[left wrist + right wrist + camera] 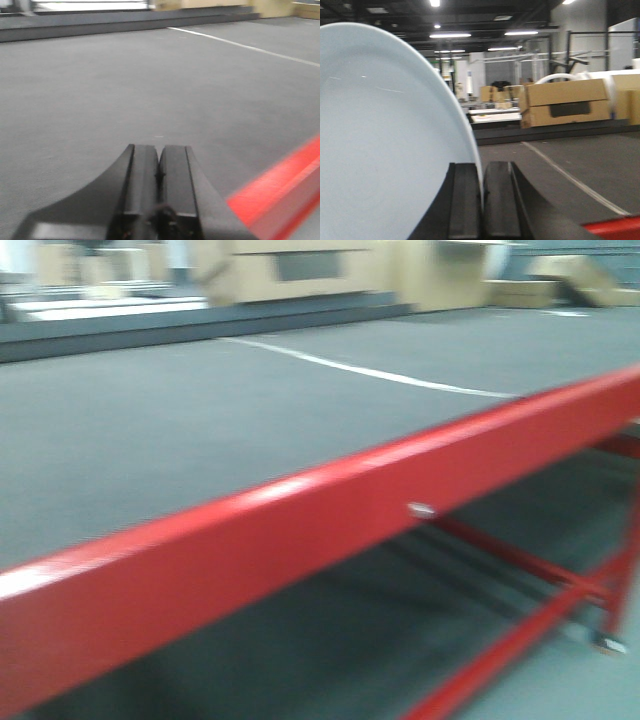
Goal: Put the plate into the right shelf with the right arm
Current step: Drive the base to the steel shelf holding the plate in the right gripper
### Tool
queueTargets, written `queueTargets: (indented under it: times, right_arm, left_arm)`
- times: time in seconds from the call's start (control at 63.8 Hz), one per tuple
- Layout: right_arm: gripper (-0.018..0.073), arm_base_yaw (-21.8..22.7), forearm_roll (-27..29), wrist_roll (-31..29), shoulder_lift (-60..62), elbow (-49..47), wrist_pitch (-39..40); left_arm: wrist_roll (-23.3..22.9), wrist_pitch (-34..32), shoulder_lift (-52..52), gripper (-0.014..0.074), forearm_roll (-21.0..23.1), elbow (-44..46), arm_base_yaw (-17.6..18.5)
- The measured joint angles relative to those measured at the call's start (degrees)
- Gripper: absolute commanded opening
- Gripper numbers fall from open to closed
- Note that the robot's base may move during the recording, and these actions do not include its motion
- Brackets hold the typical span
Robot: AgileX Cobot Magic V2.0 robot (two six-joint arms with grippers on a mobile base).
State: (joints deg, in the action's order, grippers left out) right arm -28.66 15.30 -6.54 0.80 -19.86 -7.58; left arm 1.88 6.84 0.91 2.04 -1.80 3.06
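The plain white plate fills the left half of the right wrist view, held on edge. My right gripper is shut on the plate's rim, with one black finger on each side of it. My left gripper is shut and empty, its two black fingers pressed together above the grey table top. The right shelf is out of view in every frame. Neither gripper shows in the front view.
A red metal beam of a frame crosses the front view low and close; it also shows in the left wrist view and the right wrist view. A grey table top with a white line lies beyond. Cardboard boxes stand far back.
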Motion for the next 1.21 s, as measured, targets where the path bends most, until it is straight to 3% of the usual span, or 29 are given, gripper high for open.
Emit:
queueTargets:
  times: [1.208]
  right_arm:
    - [0.0055,0.00,0.00,0.00,0.00,0.00,0.00]
  left_arm:
    - [0.00,0.00,0.00,-0.0047,0.00,0.00,0.00]
